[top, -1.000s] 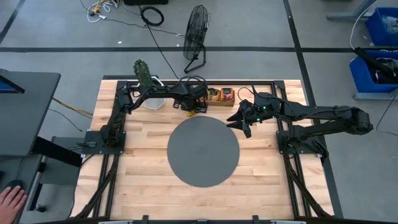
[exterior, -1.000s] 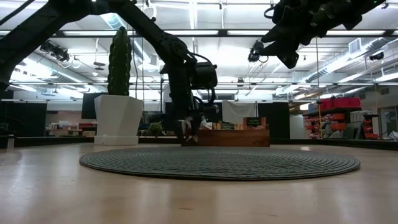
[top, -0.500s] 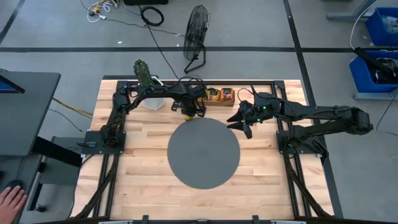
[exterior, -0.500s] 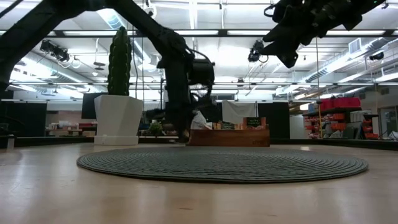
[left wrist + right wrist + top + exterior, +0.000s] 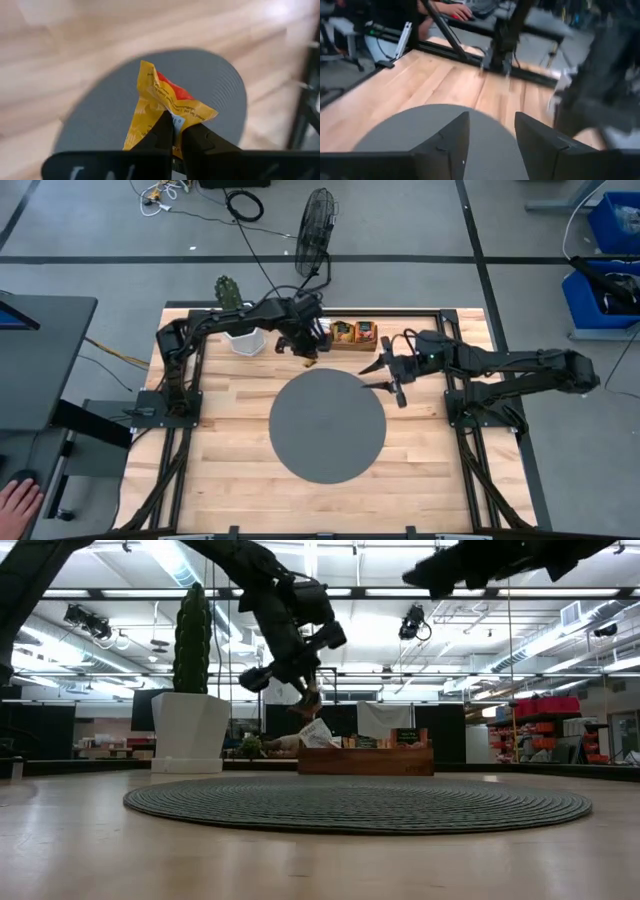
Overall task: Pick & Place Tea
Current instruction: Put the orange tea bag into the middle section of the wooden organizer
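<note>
Your light wooden counter (image 5: 230, 440) has a big round grey mat (image 5: 327, 423) in the middle. At the back left you can see a white pot with a green cactus (image 5: 238, 330). Next to it, your left claw (image 5: 309, 357) hangs above the back edge of the mat. It is squeezed tight on a crumpled yellow and red paper tea bag packet (image 5: 165, 107), holding it up in the air. Behind it sits a brown wooden tray (image 5: 353, 337) with more packets inside. Your right claw (image 5: 392, 380) hangs over the mat's right edge with its fingers spread apart, holding nothing.
</note>
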